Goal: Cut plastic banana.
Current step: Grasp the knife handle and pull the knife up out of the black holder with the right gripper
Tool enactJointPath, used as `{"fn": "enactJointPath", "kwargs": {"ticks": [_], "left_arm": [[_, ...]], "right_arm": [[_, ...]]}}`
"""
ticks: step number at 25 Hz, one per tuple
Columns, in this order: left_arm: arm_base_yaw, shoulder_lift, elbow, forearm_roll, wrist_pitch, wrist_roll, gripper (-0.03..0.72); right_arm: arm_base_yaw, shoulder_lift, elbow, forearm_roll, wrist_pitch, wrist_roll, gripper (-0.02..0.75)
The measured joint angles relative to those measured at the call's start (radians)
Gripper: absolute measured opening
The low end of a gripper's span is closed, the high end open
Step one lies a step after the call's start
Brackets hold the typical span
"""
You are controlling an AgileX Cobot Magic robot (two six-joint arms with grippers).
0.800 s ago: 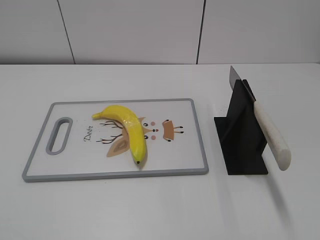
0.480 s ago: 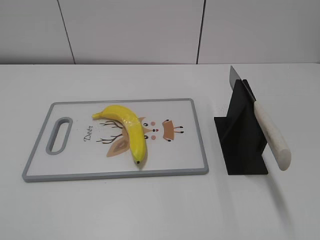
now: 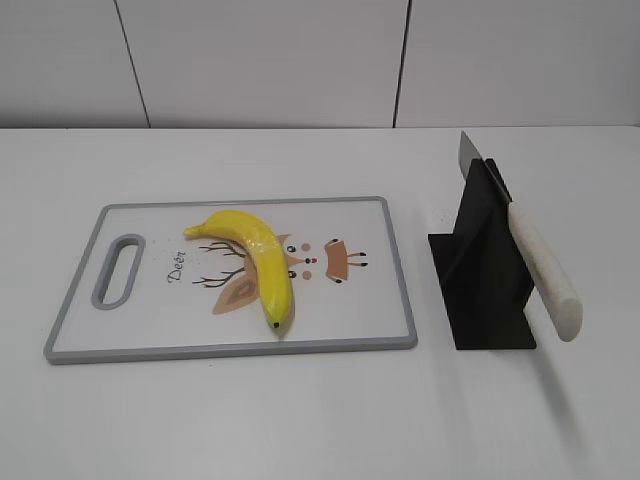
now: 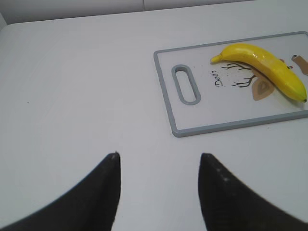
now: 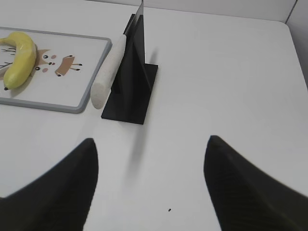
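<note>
The plastic banana (image 3: 252, 255) lies whole on the cutting board (image 3: 400, 290), across its printed deer picture, stem toward the far left and dark tip toward the near edge. To the right of the board, apart from it, a black holder (image 3: 482, 270) on the desk (image 3: 320, 410) carries the knife (image 3: 530, 255), blade up and far, pale handle slanting down toward the near right.

The left hand (image 4: 159, 192) hangs spread and empty over bare desk, near the left end of the board. The right hand (image 5: 151, 185) is likewise spread and empty, on the near side of the holder.

Nothing is cut yet, and the likely first move is taking the knife. The handle sits tilted and only rests in the slot, so a grip too near its end could lever the holder over or let the blade twist. The glossy, curved banana may also roll under the blade unless the left hand steadies it
</note>
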Motion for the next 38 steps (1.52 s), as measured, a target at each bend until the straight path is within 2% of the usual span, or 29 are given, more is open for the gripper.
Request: {"fn": "enactJointPath", "kwargs": {"ticks": [15,24,31,34,38], "left_arm": [[0.000,0.000,0.000,0.000,0.000,0.000,0.484],[0.000,0.000,0.000,0.000,0.000,0.000,0.484],[0.000,0.000,0.000,0.000,0.000,0.000,0.479],[0.000,0.000,0.000,0.000,0.000,0.000,0.478],[0.000,0.000,0.000,0.000,0.000,0.000,0.477]], "right_arm": [[0.000,0.019,-0.003,-0.002,0.000,0.006,0.527],[0.000,0.399,-0.138,0.012,0.027,0.033,0.527],[0.001,0.701,-0.267,0.032,0.121,0.039,0.527],[0.032,0.801,-0.290,0.044,0.130,0.059,0.527],[0.147,0.887,-0.315,0.025,0.115,0.132,0.527]]}}
